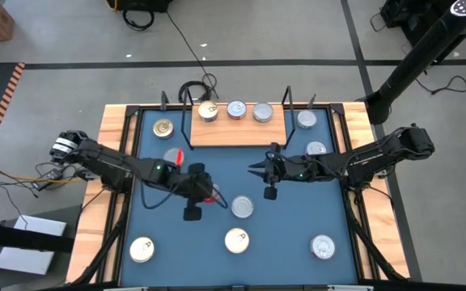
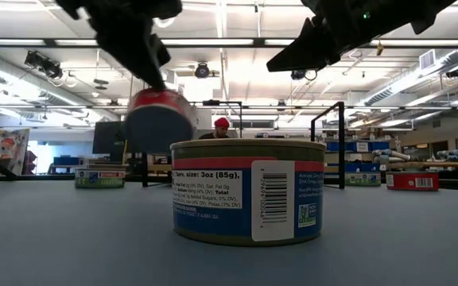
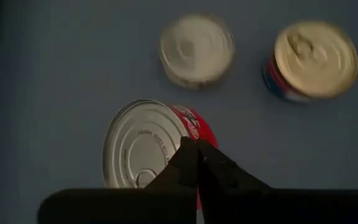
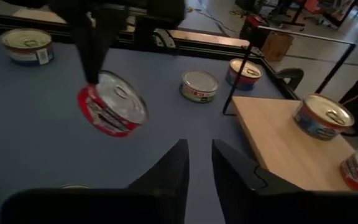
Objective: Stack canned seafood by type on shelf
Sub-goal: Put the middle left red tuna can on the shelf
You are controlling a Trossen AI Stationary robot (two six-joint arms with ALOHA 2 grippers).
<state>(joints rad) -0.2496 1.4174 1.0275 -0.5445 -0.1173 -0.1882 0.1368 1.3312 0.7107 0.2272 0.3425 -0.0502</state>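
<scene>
Pinching a round red-sided tin with a silver pull-tab lid (image 4: 112,112) by its rim, the left gripper (image 3: 196,163) dangles it tilted above the blue table; such rigid, smooth metal may swivel. The right gripper (image 4: 199,163) hovers nearby, fingers slightly parted, empty

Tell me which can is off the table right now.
The red-sided can, pinched by its rim in the left gripper and hanging tilted above the blue table. Every other can sits flat on the table or the shelf.
</scene>
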